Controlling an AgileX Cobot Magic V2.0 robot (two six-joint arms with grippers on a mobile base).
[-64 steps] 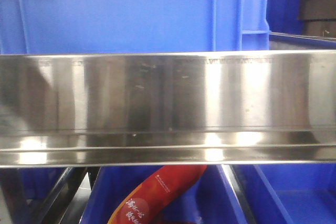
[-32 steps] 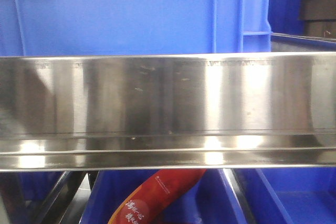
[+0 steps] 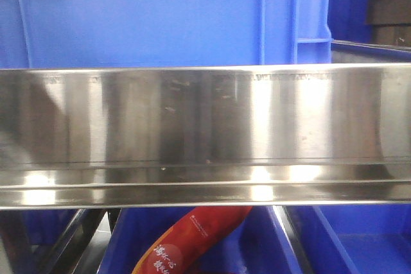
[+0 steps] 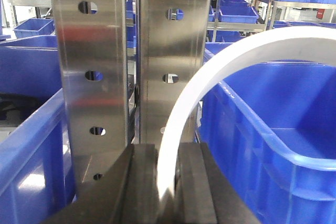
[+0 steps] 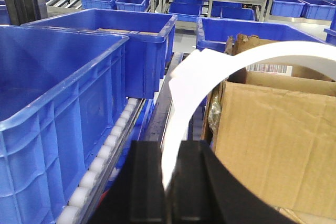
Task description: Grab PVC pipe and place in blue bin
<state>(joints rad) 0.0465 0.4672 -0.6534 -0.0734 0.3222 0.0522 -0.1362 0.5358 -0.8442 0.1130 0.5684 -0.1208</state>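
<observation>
In the left wrist view, my left gripper (image 4: pixel 168 153) is shut on the thin wall of a white PVC pipe (image 4: pixel 210 72). The pipe's round end arcs up and to the right over a large blue bin (image 4: pixel 273 103). My right gripper (image 5: pixel 170 148) is likewise shut on a white PVC pipe wall (image 5: pixel 220 64), which curves up and right between a blue bin (image 5: pixel 52 77) on the left and a cardboard box. I cannot tell whether both hold the same pipe. No gripper or pipe shows in the front view.
A shiny steel beam (image 3: pixel 205 133) fills the front view, with a blue crate (image 3: pixel 160 11) behind it and a red packet (image 3: pixel 192 235) in a bin below. Perforated steel uprights (image 4: pixel 94 77) stand close ahead of the left gripper. A cardboard box (image 5: pixel 273 129) and white rollers (image 5: pixel 100 156) flank the right gripper.
The steel beam sits slightly lower in the front view than one second ago. It has not moved in the last half second.
</observation>
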